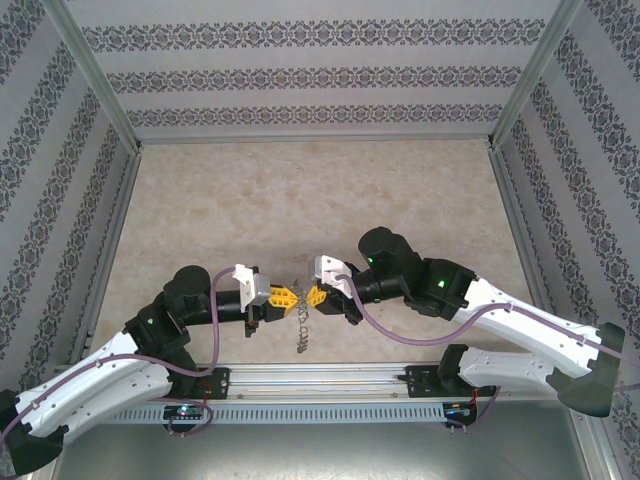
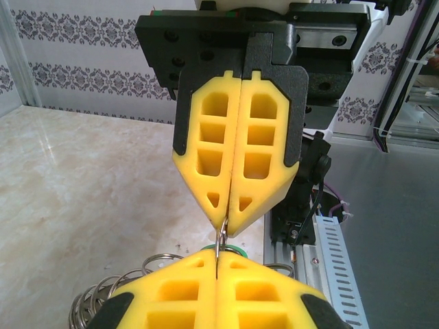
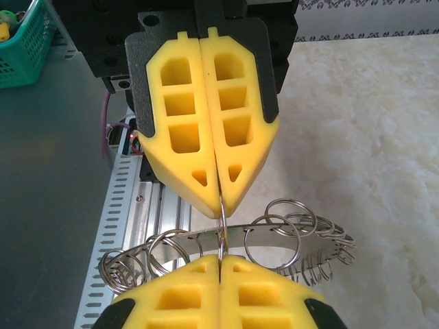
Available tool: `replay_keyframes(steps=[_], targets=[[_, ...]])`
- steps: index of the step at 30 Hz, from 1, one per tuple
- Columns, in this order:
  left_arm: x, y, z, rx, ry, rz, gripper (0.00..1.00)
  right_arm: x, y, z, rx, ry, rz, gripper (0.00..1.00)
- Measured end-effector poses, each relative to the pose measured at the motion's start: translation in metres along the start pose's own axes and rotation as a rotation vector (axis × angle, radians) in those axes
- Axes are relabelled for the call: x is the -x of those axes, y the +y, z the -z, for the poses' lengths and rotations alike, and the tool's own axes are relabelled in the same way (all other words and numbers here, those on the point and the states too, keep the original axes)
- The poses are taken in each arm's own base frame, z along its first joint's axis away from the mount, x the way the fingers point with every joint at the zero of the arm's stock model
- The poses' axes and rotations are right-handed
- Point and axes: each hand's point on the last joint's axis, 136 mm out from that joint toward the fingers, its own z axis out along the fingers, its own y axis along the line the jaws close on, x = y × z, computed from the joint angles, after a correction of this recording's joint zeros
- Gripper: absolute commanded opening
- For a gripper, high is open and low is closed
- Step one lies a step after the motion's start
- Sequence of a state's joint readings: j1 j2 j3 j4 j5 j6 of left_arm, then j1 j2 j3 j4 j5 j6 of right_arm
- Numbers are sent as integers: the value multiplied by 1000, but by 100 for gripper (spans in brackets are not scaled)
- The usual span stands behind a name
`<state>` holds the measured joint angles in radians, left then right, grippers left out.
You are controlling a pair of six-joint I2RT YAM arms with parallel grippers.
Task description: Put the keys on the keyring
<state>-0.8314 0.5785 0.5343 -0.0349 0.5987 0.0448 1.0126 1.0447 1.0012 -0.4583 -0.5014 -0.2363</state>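
Observation:
My left gripper (image 1: 291, 298) and right gripper (image 1: 307, 298) meet tip to tip above the near middle of the table, both shut. A thin wire loop (image 3: 221, 229) runs from the left gripper (image 3: 221, 205) into the right gripper (image 3: 221, 259), and both pinch it. The loop belongs to the keyring (image 3: 274, 236) (image 1: 300, 335), a flat metal band fringed with silvery loops that hangs under the two grippers. In the left wrist view a sliver of the key's green head (image 2: 236, 247) peeks just past my left gripper (image 2: 218, 255), below the right gripper (image 2: 230, 223). What holds the key is hidden.
A slotted aluminium rail (image 1: 320, 380) runs along the near table edge. Patterned walls and metal posts (image 1: 115, 110) close in the marble-look table (image 1: 320, 200). A green basket (image 3: 24, 41) sits off the table to the side.

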Motion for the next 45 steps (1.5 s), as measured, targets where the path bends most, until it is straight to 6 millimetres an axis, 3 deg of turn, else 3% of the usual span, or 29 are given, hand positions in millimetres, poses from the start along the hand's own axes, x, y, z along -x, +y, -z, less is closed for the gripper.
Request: replay_keyframes(steps=[45], targets=[[3,-1,0,-3,-10,-8,0,7,5,0,35,-17,38,0]])
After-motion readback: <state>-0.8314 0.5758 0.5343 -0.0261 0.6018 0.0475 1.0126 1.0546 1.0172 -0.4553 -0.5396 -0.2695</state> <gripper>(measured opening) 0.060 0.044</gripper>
